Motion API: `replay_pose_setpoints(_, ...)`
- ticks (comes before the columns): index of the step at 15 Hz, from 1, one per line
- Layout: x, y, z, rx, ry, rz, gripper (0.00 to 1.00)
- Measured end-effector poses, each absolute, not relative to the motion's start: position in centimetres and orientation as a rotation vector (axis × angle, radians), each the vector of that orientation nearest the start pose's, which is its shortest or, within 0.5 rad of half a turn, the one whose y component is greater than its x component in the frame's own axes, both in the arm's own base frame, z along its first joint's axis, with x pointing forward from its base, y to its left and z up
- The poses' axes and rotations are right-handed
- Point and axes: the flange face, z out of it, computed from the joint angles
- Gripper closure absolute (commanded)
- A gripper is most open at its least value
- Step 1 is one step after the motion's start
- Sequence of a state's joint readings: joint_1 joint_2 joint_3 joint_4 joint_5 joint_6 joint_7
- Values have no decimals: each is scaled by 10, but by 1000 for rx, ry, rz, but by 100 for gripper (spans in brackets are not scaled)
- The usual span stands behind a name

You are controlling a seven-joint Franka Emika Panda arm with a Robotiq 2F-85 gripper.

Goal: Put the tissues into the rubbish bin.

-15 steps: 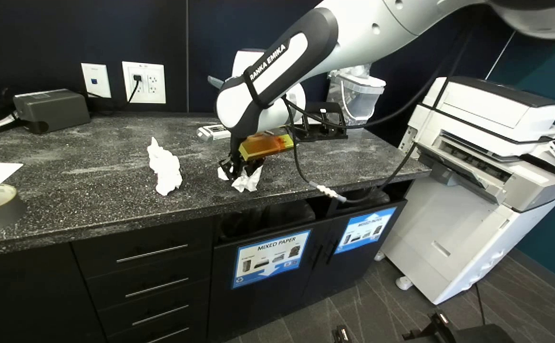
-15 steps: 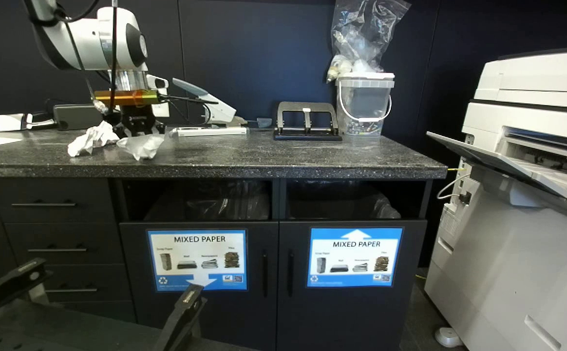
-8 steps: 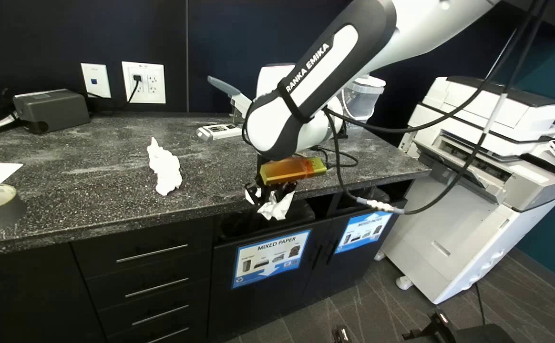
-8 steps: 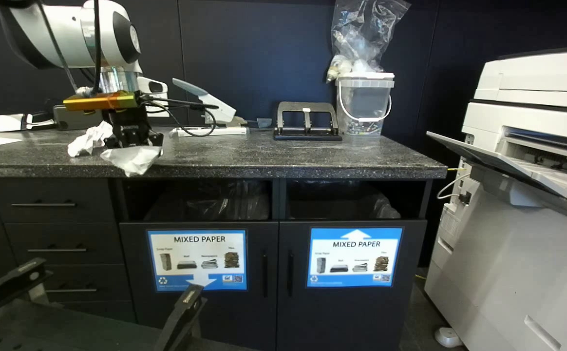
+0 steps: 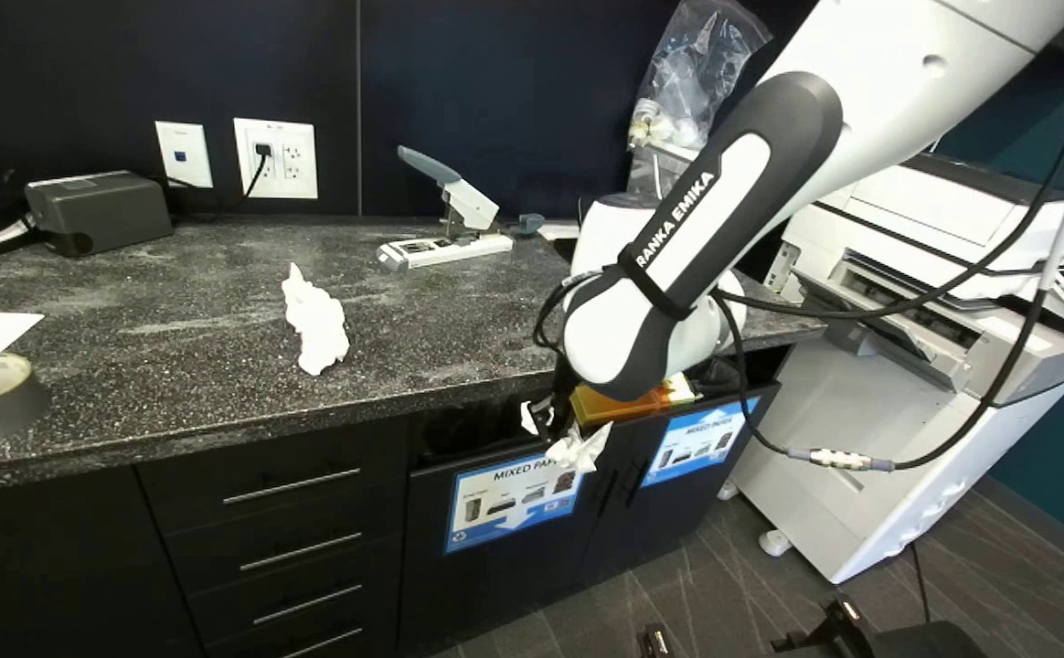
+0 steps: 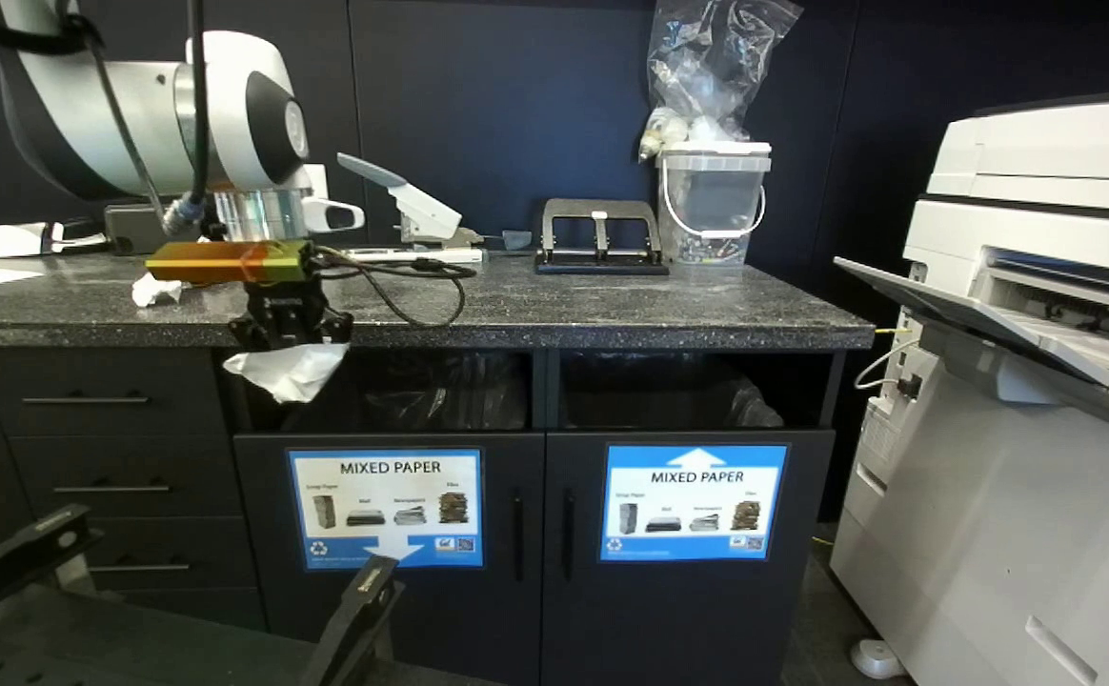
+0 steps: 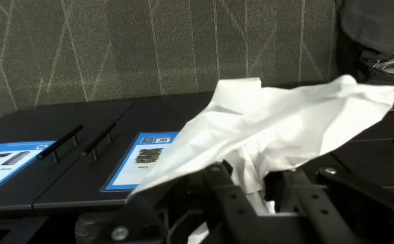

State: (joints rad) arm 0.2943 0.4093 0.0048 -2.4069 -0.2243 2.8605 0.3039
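1. Countertop (image 5: 221, 297), speckled grey slab — bears one crumpled white paper tissue (image 5: 316, 322); dark wall (image 6: 497, 114) behind.
2. White-and-black jointed arm (image 5: 706, 228) reaches down beyond countertop front.
3. Black two-finger gripper (image 7: 251, 179) — pinching second white tissue (image 6: 292, 370) near plastic-lined bin (image 6: 445, 398).

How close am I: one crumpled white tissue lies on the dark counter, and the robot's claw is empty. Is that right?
The claw isn't empty: the wrist view shows it gripping another white tissue. The rest is right: a crumpled tissue does lie on the counter.
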Motion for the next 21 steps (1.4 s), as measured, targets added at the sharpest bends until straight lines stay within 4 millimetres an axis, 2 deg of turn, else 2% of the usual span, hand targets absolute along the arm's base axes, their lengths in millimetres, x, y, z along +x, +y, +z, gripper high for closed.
replay_pose_setpoints(3, 472, 118, 125, -3125, -347, -203, 97)
replay_pose_setpoints(6, 477, 80, 90, -3083, -344, -305, 97)
replay_pose_setpoints(9, 488, 59, 60, -3028, -361, -415, 97)
replay_pose_setpoints(11, 501, 57, 47, -2983, -377, -493, 97)
replay_pose_setpoints(15, 523, 71, 36, -2833, -429, -674, 97)
replay_pose_setpoints(19, 532, 71, 17, -2739, -483, -785, 97)
replay_pose_setpoints(21, 534, 68, 7, -2705, -457, -856, 97)
